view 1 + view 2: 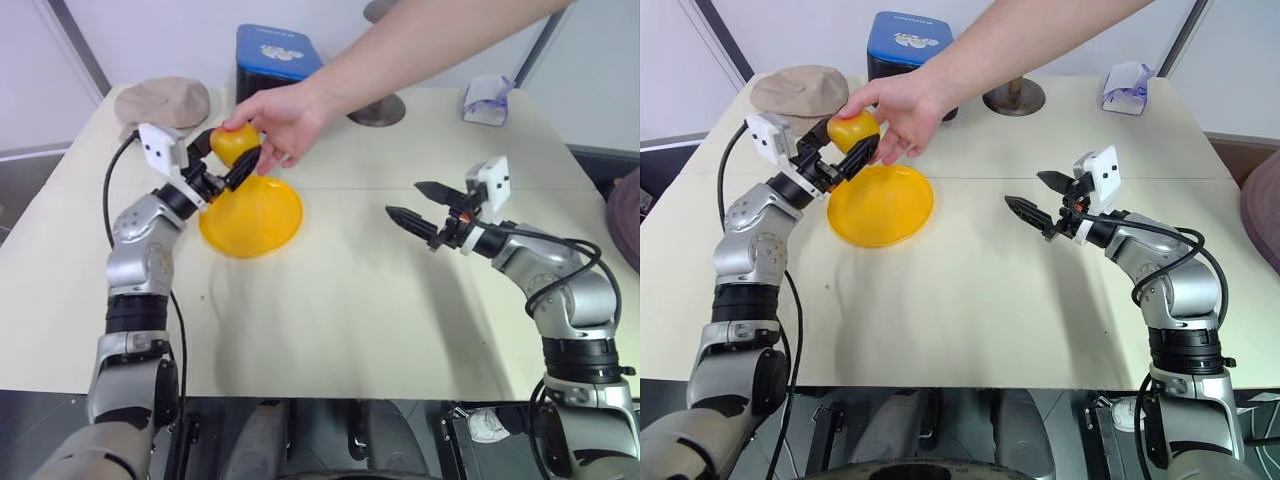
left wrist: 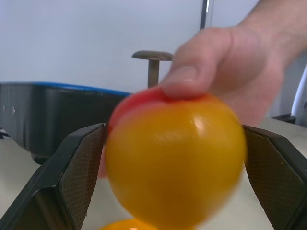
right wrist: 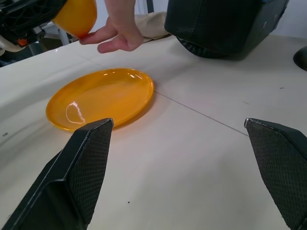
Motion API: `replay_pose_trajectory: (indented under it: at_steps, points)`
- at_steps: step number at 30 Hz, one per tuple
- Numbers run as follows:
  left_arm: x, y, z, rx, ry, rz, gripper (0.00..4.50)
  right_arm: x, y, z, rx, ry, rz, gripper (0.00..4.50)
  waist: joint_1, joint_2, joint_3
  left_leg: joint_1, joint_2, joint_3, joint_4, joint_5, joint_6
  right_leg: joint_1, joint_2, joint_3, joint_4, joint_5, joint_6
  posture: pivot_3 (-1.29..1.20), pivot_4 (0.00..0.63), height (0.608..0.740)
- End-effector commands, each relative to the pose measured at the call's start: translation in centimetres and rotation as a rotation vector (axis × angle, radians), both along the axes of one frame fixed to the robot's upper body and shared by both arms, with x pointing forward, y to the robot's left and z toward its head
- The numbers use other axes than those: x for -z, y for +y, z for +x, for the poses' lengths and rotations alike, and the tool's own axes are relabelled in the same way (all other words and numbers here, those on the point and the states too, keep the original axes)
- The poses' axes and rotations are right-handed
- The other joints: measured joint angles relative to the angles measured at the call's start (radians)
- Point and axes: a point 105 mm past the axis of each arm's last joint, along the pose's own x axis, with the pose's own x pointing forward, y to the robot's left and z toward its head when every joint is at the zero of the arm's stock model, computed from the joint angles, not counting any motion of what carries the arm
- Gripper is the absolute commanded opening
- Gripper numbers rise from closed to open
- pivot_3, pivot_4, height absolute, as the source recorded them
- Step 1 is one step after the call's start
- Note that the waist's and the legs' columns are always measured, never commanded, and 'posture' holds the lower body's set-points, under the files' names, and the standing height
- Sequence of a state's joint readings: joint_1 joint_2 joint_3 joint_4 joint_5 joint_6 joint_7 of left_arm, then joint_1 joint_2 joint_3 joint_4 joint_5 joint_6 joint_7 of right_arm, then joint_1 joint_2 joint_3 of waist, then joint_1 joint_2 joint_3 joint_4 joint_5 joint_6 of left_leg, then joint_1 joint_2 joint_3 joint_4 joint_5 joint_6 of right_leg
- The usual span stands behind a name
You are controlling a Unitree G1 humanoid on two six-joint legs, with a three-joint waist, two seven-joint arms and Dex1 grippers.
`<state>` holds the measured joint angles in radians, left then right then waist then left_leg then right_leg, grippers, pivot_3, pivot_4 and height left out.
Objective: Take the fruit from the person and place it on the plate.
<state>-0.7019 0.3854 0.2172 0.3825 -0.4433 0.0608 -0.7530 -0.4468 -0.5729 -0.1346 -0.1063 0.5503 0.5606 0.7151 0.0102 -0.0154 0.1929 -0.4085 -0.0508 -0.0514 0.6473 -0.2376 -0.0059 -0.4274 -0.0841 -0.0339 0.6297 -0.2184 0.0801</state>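
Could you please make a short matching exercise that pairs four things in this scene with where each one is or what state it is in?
Things:
1. fruit
2. plate
3. right gripper
4. tan cap

States or places:
A. open and empty, above the table
B. at the far left corner of the table
C. held by the person's hand, between the left gripper fingers
D. empty, flat on the table

Pairs: 1-C, 2-D, 3-A, 4-B

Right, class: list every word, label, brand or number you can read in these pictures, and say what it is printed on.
No text can be read.
Blue lid of the dark bin: a white mark, too small and blurred to read.
Crumpled wrapper: bluish print, not legible.
Plate, fruit, cap: no print.
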Motion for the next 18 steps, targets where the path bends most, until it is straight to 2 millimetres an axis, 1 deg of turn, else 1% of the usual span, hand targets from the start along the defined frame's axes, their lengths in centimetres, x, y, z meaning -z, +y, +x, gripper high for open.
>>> replay_pose_trajectory:
  at_steps: [1,4,8,15,18]
  points:
    - [-1.11,-0.35,-0.04,0.005,-0.051,0.003,4.5,-1.45,-0.55,-0.28,0.02,-0.062,-0.008,4.49,0.0,0.0,0.0,0.0,0.0,0.0,0.0,0.0,0.0,0.0,0.0,0.0,0.0,0.0,0.0,0.0,0.15,0.74]
    - [-0.95,-0.42,0.0,0.008,-0.046,-0.002,4.5,-1.39,-0.73,-0.24,0.03,-0.065,-0.009,4.49,0.001,0.0,0.0,0.0,0.0,0.0,0.0,0.0,0.0,0.0,0.0,0.0,0.0,0.0,0.0,0.0,0.15,0.74]
    - [-0.91,-0.41,-0.04,0.012,-0.045,-0.007,3.32,-1.42,-0.79,-0.19,0.039,-0.069,-0.009,4.5,0.0,0.0,0.0,0.0,0.0,0.0,0.0,0.0,0.0,0.0,0.0,0.0,0.0,0.0,0.0,0.0,0.15,0.74]
    - [-0.97,-0.28,-0.06,0.001,-0.05,0.004,3.31,-1.28,-0.93,-0.18,0.049,-0.068,-0.007,4.5,0.001,0.0,0.0,0.0,0.0,0.0,0.0,0.0,0.0,0.0,0.0,0.0,0.0,0.0,0.0,0.0,0.15,0.74]
    - [-1.02,0.28,0.11,-0.032,-0.04,0.045,3.31,-1.21,-0.93,-0.21,0.05,-0.066,-0.007,4.5,0.0,0.0,0.0,0.0,0.0,0.0,0.0,0.0,0.0,0.0,0.0,0.0,0.0,0.0,0.0,0.0,0.15,0.74]
